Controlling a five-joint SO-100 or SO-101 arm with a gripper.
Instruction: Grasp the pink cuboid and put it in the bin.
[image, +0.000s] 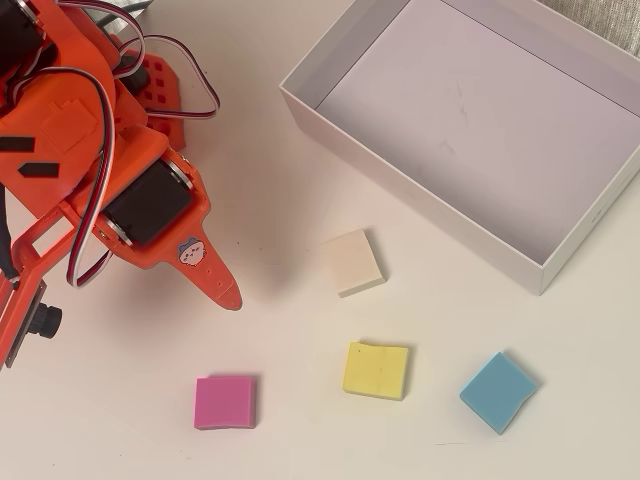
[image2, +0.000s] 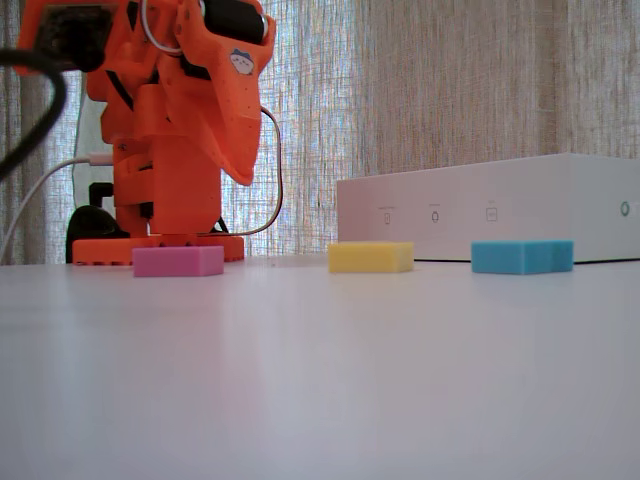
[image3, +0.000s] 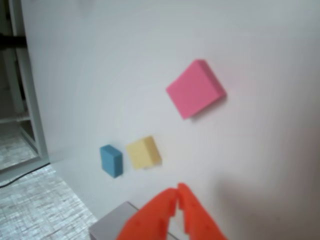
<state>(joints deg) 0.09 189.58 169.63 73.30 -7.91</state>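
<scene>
The orange arm hangs above the white table (image: 300, 420) with its fingers (image3: 178, 199) pressed together at the tips, holding nothing; in the wrist view the two orange points meet with no gap between them. The pink cuboid (image: 225, 402) lies flat on the table, below the fingers in the overhead view and apart from them, untouched. To its right sits the yellow block (image: 376, 370), then the blue block (image: 499, 391), with the cream block (image: 352, 261) further up toward the bin (image: 420, 210), which stands empty at the upper right. From where I stand, the trouble I would expect is the fingers coming down without spreading first: closed tips would only press or shove the pink cuboid across the smooth table. A block this low gives little side to pinch, so a shallow or off-centre descent could let it slip out. The carry to the bin passes near the cream block, which could get knocked.
</scene>
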